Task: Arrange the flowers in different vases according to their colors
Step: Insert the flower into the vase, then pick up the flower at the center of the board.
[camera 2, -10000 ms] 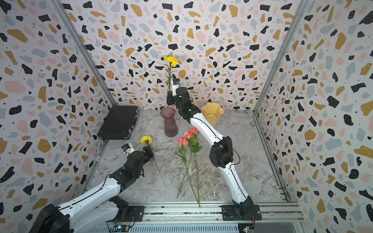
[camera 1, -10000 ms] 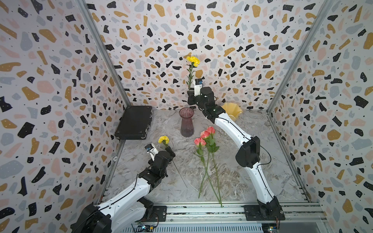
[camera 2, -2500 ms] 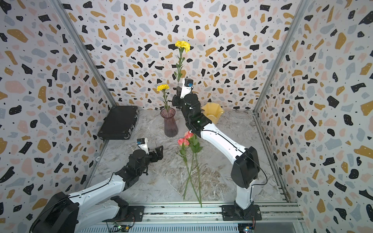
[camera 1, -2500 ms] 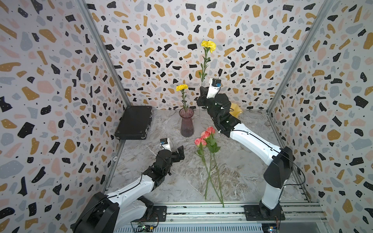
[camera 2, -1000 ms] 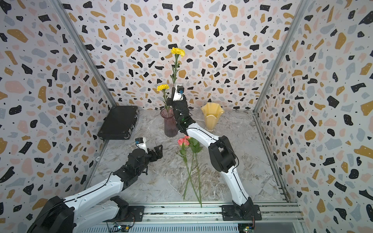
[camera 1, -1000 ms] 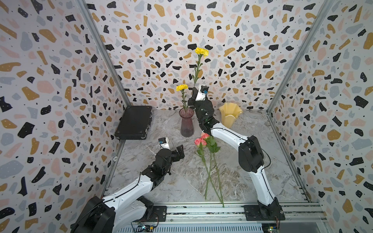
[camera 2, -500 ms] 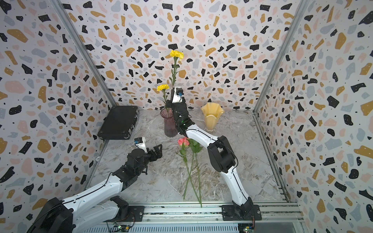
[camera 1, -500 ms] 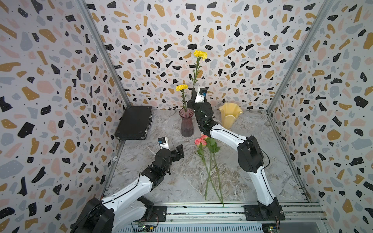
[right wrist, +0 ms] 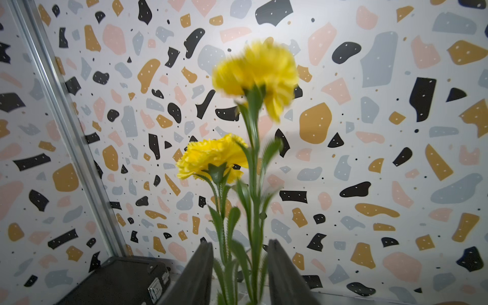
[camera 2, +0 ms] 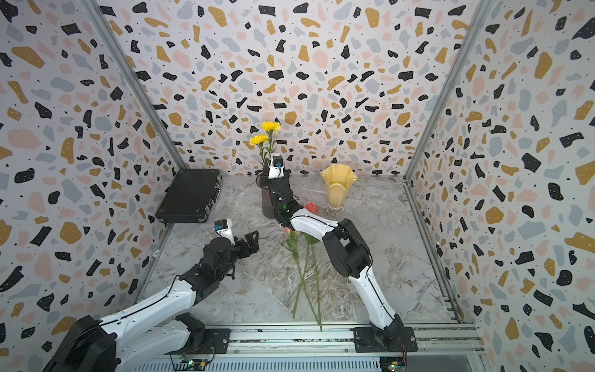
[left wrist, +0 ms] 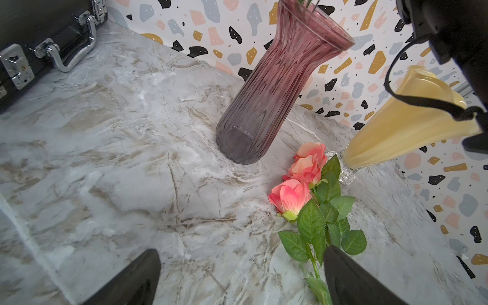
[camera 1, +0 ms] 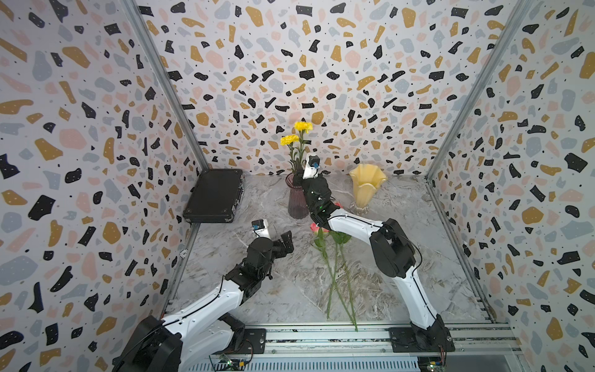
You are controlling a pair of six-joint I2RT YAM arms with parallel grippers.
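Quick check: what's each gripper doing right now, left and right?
Left gripper: open, holding nothing.
Right gripper: open, jaws apart on either side of the stems of the yellow flowers, apparently not clamping them.

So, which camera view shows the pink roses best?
The left wrist view: the pink roses lie close and sharp, blooms and leaves clear. Both top views show them small, their blooms partly behind the right arm. The right wrist view misses them.
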